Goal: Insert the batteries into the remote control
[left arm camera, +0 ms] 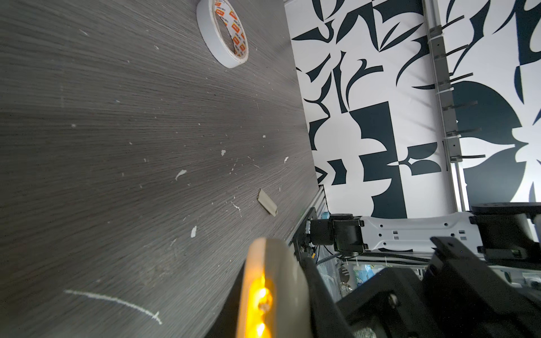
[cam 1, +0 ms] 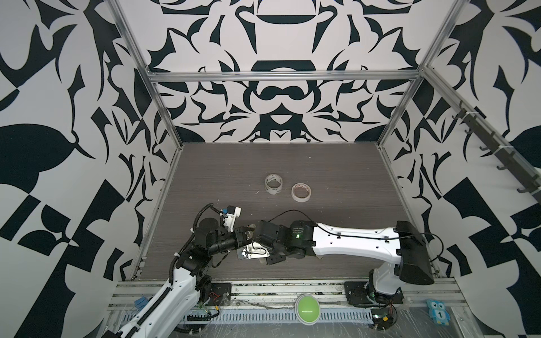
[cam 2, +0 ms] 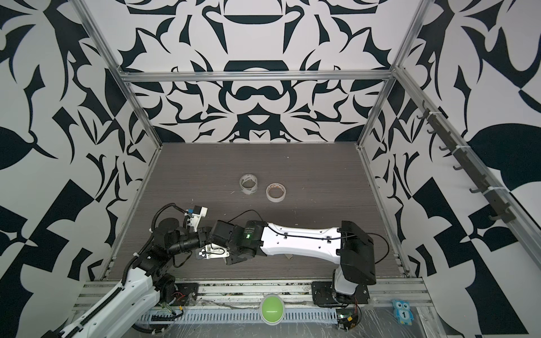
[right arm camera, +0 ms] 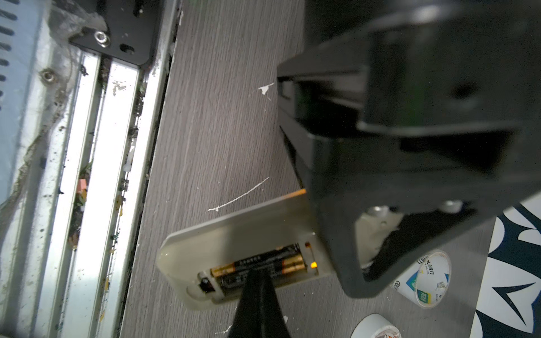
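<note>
- At the tip of the right end effector (right arm camera: pixel 256 276), the batteries (right arm camera: pixel 263 262) lie side by side in the open rear bay of the remote control (right arm camera: pixel 234 237), gold ends showing.
- Right end effector: fingers pressed together into one dark point, pinching nothing. The tip sits on or just over the nearer cell; actual contact cannot be told.
- Left end effector (right arm camera: pixel 330 234): clamped on the remote at the end away from the bay, open side turned toward the right arm's tip. Whether the remote touches the counter (right arm camera: pixel 219 131) cannot be told.
- Small beige flat piece (left arm camera: pixel 267 202), probably the bay cover, lies on the counter well apart from the left end effector, over toward the right arm's base.
- Two tape rolls (cam 1: pixel 273 184) sit beyond both end effectors, well apart; no part in the job.
- Step in hand, as I read it: pressing the second cell home. Loading looks nearly done.
- Next move calls for a light, straight push so the cell seats flat against its contacts and does not spring out. Then lift the tip clear. The left grip must hold firm against that push.
- After that, the cover: thin and flat on the counter, likely awkward to pick up, and it needs the right fingers spread first.
</note>
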`<action>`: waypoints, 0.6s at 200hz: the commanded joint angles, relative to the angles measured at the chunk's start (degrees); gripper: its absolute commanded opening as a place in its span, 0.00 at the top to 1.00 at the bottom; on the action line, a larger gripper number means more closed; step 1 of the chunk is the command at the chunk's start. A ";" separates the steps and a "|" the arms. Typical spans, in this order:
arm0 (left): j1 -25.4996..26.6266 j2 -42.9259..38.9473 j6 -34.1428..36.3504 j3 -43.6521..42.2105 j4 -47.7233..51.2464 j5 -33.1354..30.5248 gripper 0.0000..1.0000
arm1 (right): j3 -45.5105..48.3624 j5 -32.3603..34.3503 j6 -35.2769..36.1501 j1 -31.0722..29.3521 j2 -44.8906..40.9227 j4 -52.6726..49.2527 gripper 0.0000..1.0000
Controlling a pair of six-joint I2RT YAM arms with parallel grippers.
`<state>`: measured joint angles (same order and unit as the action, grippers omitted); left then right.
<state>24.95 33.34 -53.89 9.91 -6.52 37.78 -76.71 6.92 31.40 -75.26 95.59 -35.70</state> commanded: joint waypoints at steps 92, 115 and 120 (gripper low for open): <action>0.19 -0.71 0.07 2.91 -2.03 2.08 1.00 | -2.29 2.61 -5.58 1.17 -1.96 0.56 0.95; 0.07 0.00 1.15 3.50 -0.75 0.35 1.00 | -1.45 2.40 -8.14 1.16 -5.83 0.48 0.86; -0.02 0.21 1.29 3.56 -0.64 -0.15 1.00 | -1.22 2.35 -8.71 1.17 -6.61 0.33 0.83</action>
<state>24.88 33.45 -53.56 10.79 -5.13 37.12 -78.19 9.41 26.63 -74.48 94.52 -35.03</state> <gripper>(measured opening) 0.251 0.122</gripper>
